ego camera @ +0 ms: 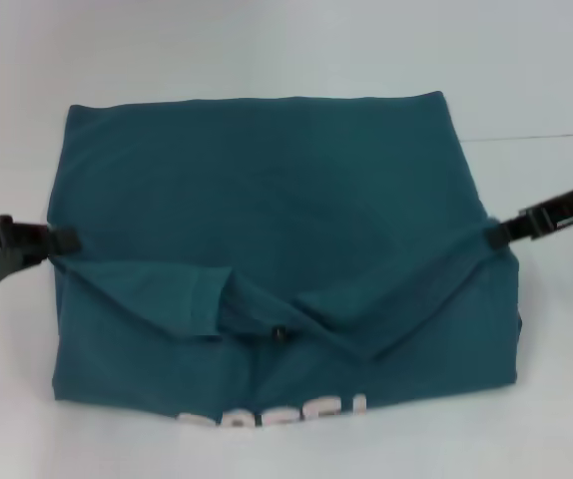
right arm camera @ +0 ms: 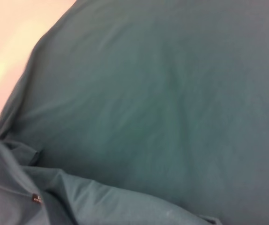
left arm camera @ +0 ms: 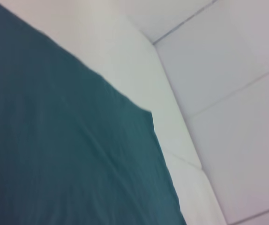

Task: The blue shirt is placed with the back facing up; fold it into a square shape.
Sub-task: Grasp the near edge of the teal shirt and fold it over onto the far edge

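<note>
The left hand (ego camera: 59,239) sits at the middle left of the head view, its tip touching the left edge of the blue shirt (ego camera: 267,200). The right hand (ego camera: 494,237) is at the middle right, its tip at the shirt's right edge. Both tips meet the cloth just where a fold line runs in from the edge, so each hand appears to be pinching a side of the shirt, but I cannot tell for certain whether the fingers are closed on fabric or merely resting against it.

The symmetric placement makes sense as a judgement: gripping both side edges at the same height lets the two arms carry one half of the garment over the other evenly.

The shirt fills the centre of the head view as a roughly rectangular bundle. Its upper part lies flat and smooth; across the lower middle, flaps of cloth overlap in slanted folds, and pale lettering (ego camera: 277,411) peeks out along the bottom edge. The shape is close to square but the loose flaps look untidy.

The shirt lies on a pale tabletop (ego camera: 267,50). The left wrist view shows the cloth's corner against that white surface, crossed by thin seams (left arm camera: 219,98).
</note>
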Controlling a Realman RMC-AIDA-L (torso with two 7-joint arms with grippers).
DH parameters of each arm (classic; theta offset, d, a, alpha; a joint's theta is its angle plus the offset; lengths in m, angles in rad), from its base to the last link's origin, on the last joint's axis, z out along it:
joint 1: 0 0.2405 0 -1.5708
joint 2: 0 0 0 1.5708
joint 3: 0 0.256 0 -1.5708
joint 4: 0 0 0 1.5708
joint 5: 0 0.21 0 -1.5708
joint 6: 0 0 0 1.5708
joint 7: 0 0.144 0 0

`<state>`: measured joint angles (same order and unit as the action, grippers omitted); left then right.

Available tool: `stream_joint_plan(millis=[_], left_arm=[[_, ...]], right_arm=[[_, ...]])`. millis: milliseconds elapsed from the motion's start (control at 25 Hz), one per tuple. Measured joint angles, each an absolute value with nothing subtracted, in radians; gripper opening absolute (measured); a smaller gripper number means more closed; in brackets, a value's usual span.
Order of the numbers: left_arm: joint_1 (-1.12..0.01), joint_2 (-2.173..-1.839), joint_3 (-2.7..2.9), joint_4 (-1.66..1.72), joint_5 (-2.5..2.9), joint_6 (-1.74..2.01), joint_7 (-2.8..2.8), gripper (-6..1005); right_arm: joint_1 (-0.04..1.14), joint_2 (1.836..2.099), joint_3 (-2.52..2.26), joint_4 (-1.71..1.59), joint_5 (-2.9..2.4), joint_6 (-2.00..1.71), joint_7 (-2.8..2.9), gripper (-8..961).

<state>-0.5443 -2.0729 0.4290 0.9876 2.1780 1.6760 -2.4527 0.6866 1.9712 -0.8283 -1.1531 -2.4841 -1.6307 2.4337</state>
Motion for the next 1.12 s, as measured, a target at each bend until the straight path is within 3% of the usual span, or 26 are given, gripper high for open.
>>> stream_joint_plan(millis=[840,1120], left_arm=[[-0.604,-2.097,0.439,0.818,2.058,1.299,-2.330,12],[-0.626,-2.127,0.470,0.812,2.058,1.177,-2.305,17]], right_arm=[[0.731,1.990,-0.827,-1.025,-2.489,-1.186,2.439,53],[0.736,2.002,-0.837,-0.978,-2.506,-1.059,2.443,53]])
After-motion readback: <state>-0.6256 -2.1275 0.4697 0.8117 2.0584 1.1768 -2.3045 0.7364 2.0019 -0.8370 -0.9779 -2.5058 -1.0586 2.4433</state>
